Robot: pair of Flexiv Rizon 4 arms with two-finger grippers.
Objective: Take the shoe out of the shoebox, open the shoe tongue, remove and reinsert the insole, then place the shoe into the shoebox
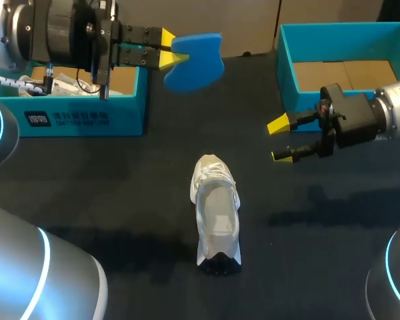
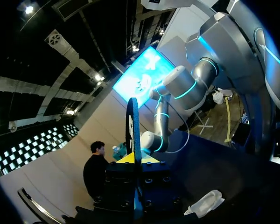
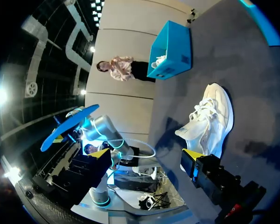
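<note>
Dark tabletop (image 1: 120, 200) bears white shoe (image 1: 217, 213); left jaws pinch blue insole (image 1: 195, 63), right jaws spread.

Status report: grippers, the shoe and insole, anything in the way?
Left gripper shut on blue insole, held aloft. Right gripper open, empty. White shoe on the table, clear of both grippers, nothing blocking it.

The left arm (image 1: 60, 33) covers the far side of the left shoebox (image 1: 87, 120); its contents are too jumbled to name. The right shoebox (image 1: 287, 67), at the far right corner of the table (image 1: 120, 200), is cut off and partly behind the right arm (image 1: 387, 110). From the left wrist the insole (image 2: 133, 126) shows edge-on only.
</note>
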